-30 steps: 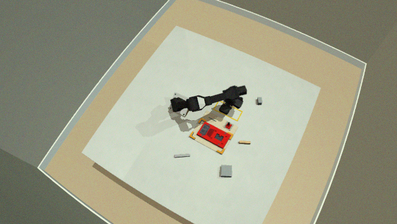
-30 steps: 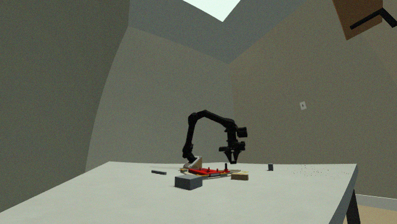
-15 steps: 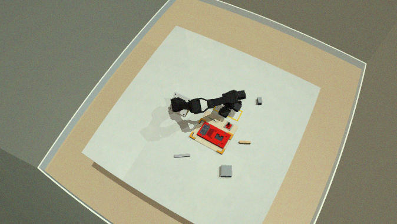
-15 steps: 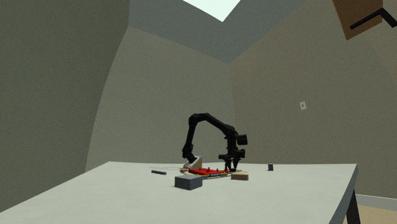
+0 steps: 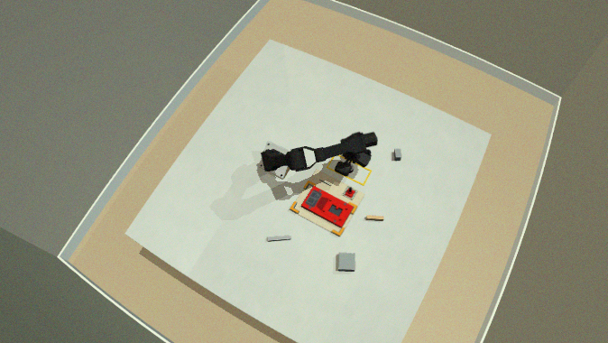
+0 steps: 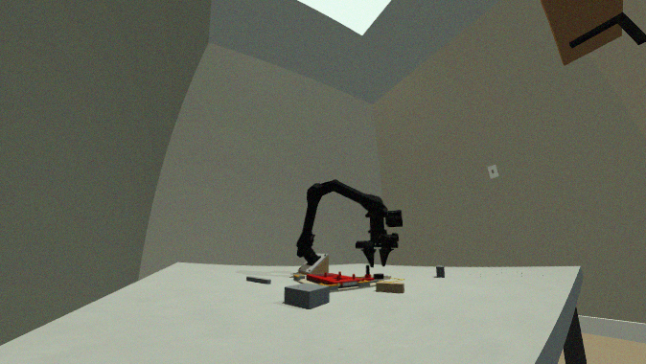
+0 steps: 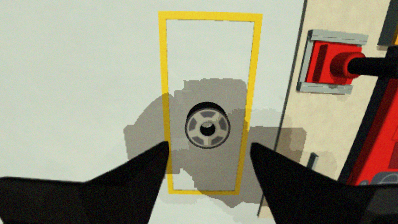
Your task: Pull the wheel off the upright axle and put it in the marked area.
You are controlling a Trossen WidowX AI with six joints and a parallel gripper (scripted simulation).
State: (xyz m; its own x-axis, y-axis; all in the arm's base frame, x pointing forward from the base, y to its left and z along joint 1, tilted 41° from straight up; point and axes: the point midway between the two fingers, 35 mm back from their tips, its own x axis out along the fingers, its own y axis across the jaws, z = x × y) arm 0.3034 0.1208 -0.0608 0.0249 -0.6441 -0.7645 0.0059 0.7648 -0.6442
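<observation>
- Gripper (image 7: 207, 155): fingers stood apart with nothing between them; the wrist view showed open table in the gap.
- Wheel (image 7: 207, 128) lay flat, hub hole facing up, beyond and below the fingertips, roughly centred between them and touching neither.
- Wheel sat inside the yellow marked area (image 7: 165, 75), with table showing between it and the outline on both long sides.
- Exterior view: fingertips hung above the table (image 6: 431, 307), apart from every object seen there.
- Beyond the right finger: axle (image 7: 372, 65) stood bare on its red mount (image 7: 325, 67), so removal was judged done.
- Judgement: pull-off, placement and release looked complete; what remained, if anything, was opening the fingers a little wider and staying off the wheel.
- Farther out in the top view: red board (image 5: 327, 207) and grey block (image 5: 345, 261), both well apart from the fingers.
</observation>
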